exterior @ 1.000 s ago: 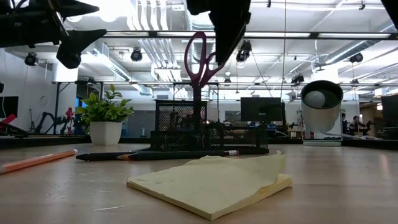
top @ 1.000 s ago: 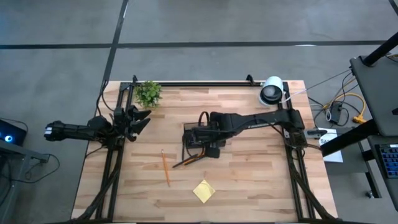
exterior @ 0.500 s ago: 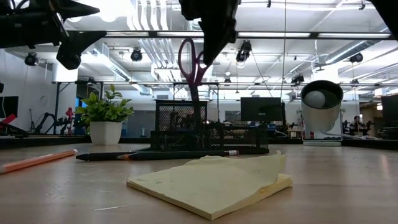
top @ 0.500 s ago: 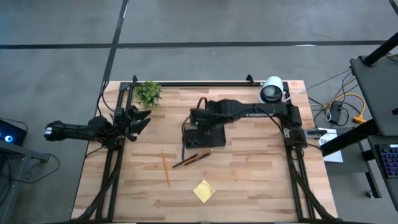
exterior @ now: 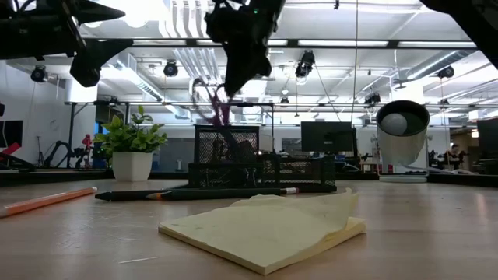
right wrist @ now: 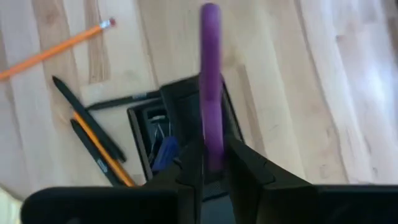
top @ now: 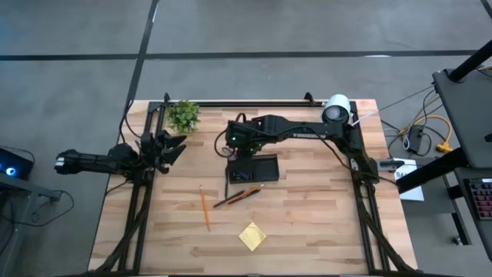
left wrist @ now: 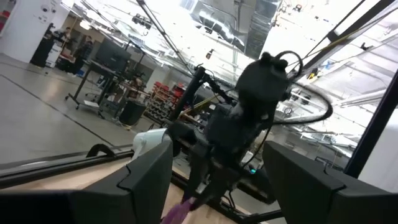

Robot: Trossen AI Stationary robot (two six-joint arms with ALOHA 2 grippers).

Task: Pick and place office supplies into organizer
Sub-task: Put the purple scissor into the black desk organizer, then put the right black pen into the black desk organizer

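Right gripper point(right wrist: 211, 165) hangs above the upright pen compartment of the black organizer point(top: 256, 168) near the middle of the table point(top: 323, 231), its 2 fingers clamped on the purple-handled scissors point(right wrist: 210, 74), which point down toward the compartment. In the low view the scissors point(exterior: 210, 105) look tilted, with the handles above the mesh rim. Left gripper point(top: 171, 146) waits with fingers spread at the table's left edge, well apart from the work. On the wood in front of the organizer lie 2 orange pencils point(top: 204, 206), one of them among a cluster of pens point(top: 238, 197), and a yellow sticky-note pad point(top: 251, 235). My judgement: because the scissors are tilted, their tips could catch on the compartment's rim or on the items already inside, and a push could tip or slide the light organizer. Open table lies in front and to the right; the plant point(top: 184, 115) stands near the far left corner, the round white device point(top: 336, 111) at the far right.
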